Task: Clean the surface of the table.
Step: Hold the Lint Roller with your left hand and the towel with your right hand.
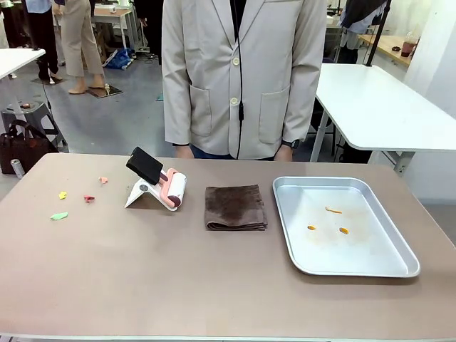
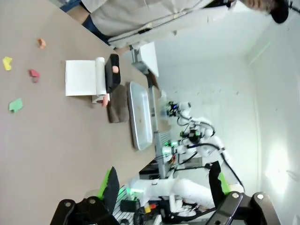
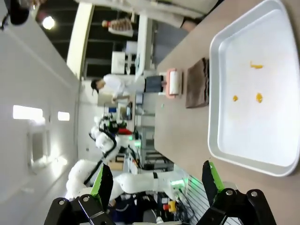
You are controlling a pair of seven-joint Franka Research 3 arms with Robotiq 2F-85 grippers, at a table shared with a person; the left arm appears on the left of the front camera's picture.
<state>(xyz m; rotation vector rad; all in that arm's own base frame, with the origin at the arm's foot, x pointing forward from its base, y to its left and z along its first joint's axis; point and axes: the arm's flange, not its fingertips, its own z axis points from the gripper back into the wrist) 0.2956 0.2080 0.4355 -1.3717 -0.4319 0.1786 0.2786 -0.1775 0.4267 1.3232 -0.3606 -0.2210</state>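
Work on the table (image 1: 178,278) has not yet begun, by the look of it. You have the wide brown top stretching across the front view, from the robot's side to the person (image 1: 242,71) standing at the far edge. Four small coloured scraps lie loose near its left end: a green one (image 1: 59,215), a yellow one (image 1: 63,194), a red one (image 1: 88,199) and a pinkish one (image 1: 103,180). A lint roller (image 1: 173,189) rests on its stand just right of them, untouched, and a folded brown cloth (image 1: 235,207) lies between it and a metal tray (image 1: 370,242), which has a few orange bits (image 1: 333,210) in it. Your left gripper (image 2: 163,185) hangs off the table's near side with its jaws spread wide and nothing between them. Your right gripper (image 3: 156,182) is the same, wide apart and empty, looking toward the tray. I judge that everything is left to do: pick a tool, clear the scraps, wipe the top.
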